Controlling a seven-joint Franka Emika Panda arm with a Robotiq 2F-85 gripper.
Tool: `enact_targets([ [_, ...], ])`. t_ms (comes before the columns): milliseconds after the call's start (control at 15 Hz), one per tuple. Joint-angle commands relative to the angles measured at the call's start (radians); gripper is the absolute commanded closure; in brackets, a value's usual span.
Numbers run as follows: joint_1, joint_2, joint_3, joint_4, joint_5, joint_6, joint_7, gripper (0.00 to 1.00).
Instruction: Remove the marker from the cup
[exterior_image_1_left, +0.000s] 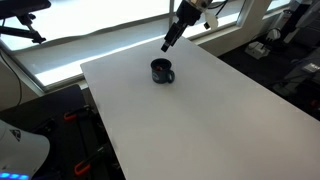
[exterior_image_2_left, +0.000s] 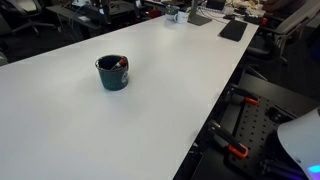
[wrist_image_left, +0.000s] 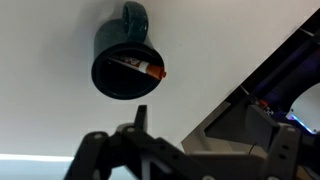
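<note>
The gripper (exterior_image_1_left: 169, 42) hangs with jaws wide open and empty, the marker (wrist_image_left: 141, 66) well ahead of them, leaning slantwise inside the cup (wrist_image_left: 110, 40), one end at its rim.

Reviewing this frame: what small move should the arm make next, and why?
Probably lower the open tool toward the glossy dark mug, centring it over the thin reddish-brown marker. The tool hangs above the mug, apart from it and holding nothing, while the marker leans inside with its tip at the rim.
</note>
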Motion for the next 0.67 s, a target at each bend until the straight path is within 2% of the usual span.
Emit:
enact_targets([
  [0, -0.011, 0.012, 0.014, 0.008, -0.007, -0.005, 0.005, 0.0],
  [267, -0.012, 0.036, 0.012, 0.047, -0.02, -0.032, -0.003, 0.0],
  [600, -0.002, 0.118, 0.045, 0.154, -0.081, -0.076, -0.156, 0.0],
])
